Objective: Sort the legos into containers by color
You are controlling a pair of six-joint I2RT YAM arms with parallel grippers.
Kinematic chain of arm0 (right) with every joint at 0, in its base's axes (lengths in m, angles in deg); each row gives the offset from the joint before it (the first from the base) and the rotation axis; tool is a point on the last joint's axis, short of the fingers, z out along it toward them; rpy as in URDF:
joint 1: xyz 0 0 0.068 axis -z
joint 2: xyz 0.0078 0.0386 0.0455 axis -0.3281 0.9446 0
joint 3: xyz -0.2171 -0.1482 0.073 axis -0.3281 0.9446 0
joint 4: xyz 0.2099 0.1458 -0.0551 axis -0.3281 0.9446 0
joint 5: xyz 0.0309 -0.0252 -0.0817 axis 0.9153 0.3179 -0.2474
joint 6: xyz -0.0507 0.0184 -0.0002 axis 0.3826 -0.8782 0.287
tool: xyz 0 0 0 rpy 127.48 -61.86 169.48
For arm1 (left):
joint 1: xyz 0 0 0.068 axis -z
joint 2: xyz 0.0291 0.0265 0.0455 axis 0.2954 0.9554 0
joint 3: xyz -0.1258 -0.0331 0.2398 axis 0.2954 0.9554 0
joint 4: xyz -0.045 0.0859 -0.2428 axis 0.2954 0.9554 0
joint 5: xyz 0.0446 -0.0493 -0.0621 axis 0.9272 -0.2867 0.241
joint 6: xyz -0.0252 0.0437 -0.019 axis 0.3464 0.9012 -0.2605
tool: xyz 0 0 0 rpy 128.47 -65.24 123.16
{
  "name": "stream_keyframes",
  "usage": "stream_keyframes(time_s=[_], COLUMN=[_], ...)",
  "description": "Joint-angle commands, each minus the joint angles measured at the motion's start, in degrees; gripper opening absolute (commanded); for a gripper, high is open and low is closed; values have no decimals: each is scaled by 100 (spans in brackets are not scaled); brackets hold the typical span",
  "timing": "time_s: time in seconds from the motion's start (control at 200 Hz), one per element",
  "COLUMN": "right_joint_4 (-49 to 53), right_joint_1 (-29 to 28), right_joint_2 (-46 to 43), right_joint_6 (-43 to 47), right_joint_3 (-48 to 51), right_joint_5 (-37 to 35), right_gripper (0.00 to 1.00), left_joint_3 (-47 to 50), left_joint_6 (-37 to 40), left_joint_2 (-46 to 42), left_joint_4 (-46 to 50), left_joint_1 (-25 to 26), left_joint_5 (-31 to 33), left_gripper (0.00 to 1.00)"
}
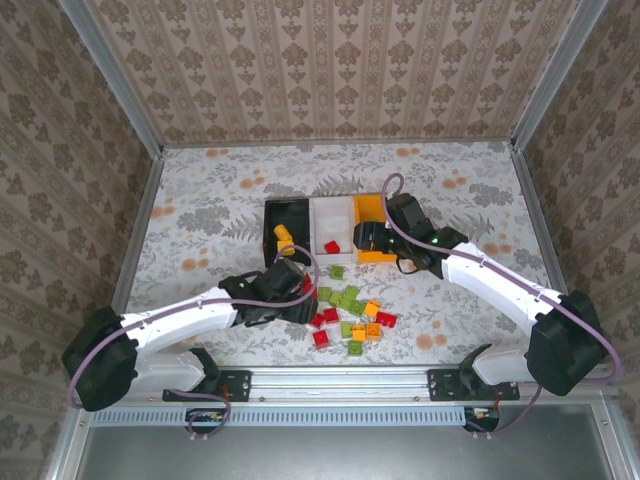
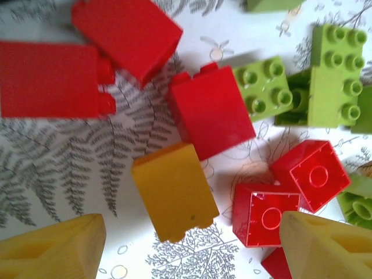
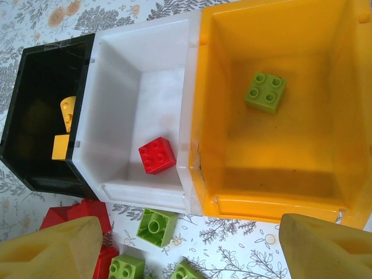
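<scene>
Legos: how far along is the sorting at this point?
Done: one red brick in the white bin, one green brick in the orange bin, yellow pieces in the black bin. In hand: nothing; both arms' jaws stand open. Remaining: the pile of red, green and yellow-orange bricks on the table.

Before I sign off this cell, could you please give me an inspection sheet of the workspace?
Surface: flower-printed table top, flat.
Job's things: black plastic bin holds small yellow plastic bricks; white plastic bin, one red brick; orange plastic bin, one green brick; loose mixed bricks lie before them.
Clutter: nothing seen.
Grippers: left gripper and right gripper open, empty.
Cables: purple cables along both arms.
Surroundings: patterned wallpaper walls.
</scene>
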Motion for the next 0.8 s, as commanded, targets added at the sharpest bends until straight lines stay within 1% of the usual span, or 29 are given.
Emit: stream_keyframes(time_s=[0.0,0.175,0.28,0.435,0.53,0.62,0.715,0.795], right_joint_4=[-96,-45,-14,-16,-25,-26,0,-2], right_joint_1=[39,47,79,134,153,162,178,197], right_joint_2=[-167,-255,-335,-401,-409,-418,-426,-443], right_joint_6=[-74,-49,-38,-30,-38,-47,-39,-47], right_joint_3=[110,117,132,169,166,159,152,151], right_joint_5=[-7,-29,-63,-59,-52,-47,-55,-47], right_gripper=[81,81,81,81,81,81,81,81], left_joint_3=[45,22,-39,-44,-38,-82,-203,-405], left_joint_6=[-268,-116,-91,-154,-146,-121,-46,80], left_joint_2=[121,379,597,814,877,757,440,107], left_joint_4=[-348,-542,-530,-438,-409,-322,-93,256], left_joint_1=[48,-44,-79,-79,-80,-58,-67,-178], left_joint_5=[0,82,26,78,130,194,341,492], left_gripper=[76,68,61,56,49,42,34,31])
